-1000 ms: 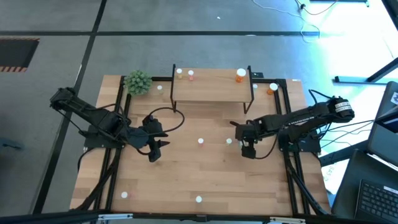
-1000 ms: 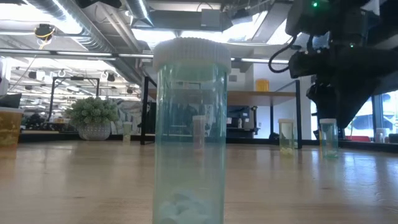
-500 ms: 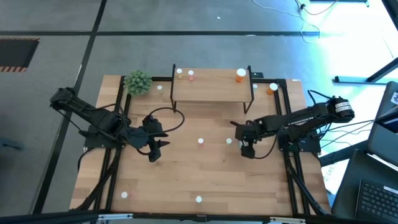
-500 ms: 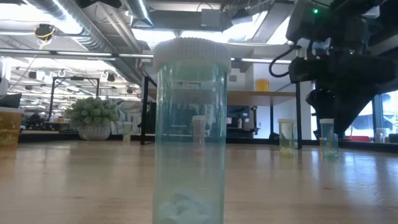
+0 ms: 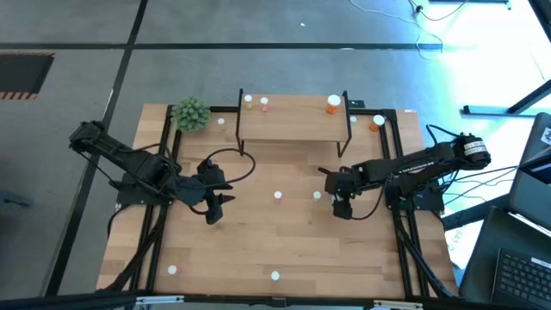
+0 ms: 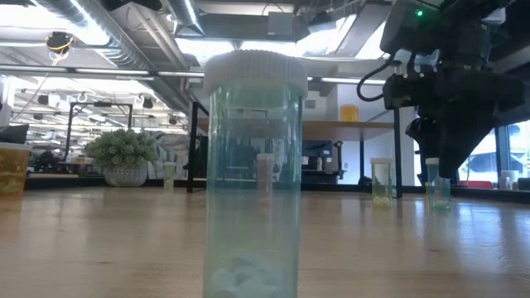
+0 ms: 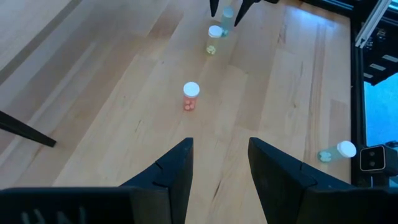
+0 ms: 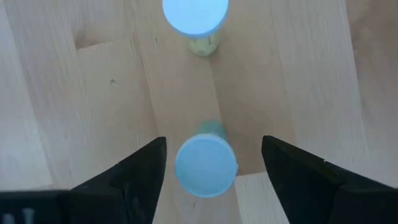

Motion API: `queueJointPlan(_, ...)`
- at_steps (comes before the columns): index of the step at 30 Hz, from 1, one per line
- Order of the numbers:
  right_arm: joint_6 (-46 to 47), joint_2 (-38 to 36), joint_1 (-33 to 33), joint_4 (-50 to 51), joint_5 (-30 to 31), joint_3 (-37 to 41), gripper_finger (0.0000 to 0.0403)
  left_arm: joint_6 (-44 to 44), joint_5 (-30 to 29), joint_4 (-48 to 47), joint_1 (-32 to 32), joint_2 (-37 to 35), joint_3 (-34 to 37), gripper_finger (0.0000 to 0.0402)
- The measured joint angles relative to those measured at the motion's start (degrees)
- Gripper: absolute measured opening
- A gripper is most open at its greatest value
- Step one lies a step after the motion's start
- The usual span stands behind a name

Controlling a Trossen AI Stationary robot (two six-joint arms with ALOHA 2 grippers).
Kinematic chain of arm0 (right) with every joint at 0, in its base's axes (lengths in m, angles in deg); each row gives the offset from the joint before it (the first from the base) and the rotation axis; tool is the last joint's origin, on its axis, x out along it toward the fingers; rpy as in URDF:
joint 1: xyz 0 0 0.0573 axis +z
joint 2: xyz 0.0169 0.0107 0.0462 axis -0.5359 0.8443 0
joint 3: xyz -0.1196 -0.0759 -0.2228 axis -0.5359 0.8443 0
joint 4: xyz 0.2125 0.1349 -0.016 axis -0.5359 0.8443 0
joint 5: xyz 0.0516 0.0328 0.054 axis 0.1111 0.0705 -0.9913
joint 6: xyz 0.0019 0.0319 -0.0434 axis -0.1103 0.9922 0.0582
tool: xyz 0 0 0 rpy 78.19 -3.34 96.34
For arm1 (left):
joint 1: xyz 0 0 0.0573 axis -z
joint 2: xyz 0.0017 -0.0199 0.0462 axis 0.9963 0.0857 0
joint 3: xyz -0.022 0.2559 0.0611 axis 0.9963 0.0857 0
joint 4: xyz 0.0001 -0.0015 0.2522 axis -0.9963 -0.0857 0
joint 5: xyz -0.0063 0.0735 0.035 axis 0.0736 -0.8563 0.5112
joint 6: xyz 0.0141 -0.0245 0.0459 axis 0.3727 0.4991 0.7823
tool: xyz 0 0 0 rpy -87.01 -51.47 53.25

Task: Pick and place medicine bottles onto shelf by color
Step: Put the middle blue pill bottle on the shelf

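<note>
High view first: right claw (image 5: 342, 207) down low over the bench (image 5: 258, 250), right of centre, with a green bottle (image 5: 341, 201) under it. Right wrist view: fingers (image 8: 140, 171) spread either side of that bottle (image 8: 206, 166), one dark finger on each flank, gaps showing on both sides, not pinching. Pale cap seen from above, bottle upright between the jaws. Just beyond it, a yellowish bottle (image 8: 198, 18), also upright, on bare wood.

Low view: right arm hanging down on the right, green bottle (image 6: 439, 183) under its claw (image 6: 437, 170), yellowish bottle (image 6: 381, 181) just beside. Another green-tinted bottle (image 6: 252, 174) filling the middle of that view, right up against the lens.

Left claw (image 5: 213, 211) over the bench left of centre, well apart from the right one. Left wrist view: fingers (image 7: 174, 171) parted, nothing between them, a pink bottle (image 7: 191, 97) standing farther off on the wood, the yellowish bottle (image 7: 214, 39) and the right claw beyond that, one more bottle (image 7: 336, 151) standing upright near the edge.

Shelf (image 5: 293, 120) at the back of the bench, small bottles near its left end, a larger orange bottle (image 5: 333, 104) at the right end. Plant ball (image 5: 190, 113) just left of the shelf. More bottles scattered along the front of the bench.
</note>
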Motion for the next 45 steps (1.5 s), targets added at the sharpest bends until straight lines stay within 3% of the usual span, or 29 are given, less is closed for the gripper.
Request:
queueJointPlan(28, 0.42, 0.0, 0.02, -0.39, -0.54, -0.04, 0.0137, 0.04, 0.02, 0.0, 0.0, 0.02, 0.0, 0.0149)
queueJointPlan(39, 2.77, 0.0, 0.02, -0.12, -1.76, -0.28, 0.0126, 0.07, 0.04, 0.0, 0.02, 0.0, 0.0, 0.0149)
queueJointPlan(45, 3.23, 0.0, 0.02, 3.56, -1.69, -4.25, 0.0126, 0.07, 0.04, -0.02, 0.02, 0.02, 0.0, 0.0149)
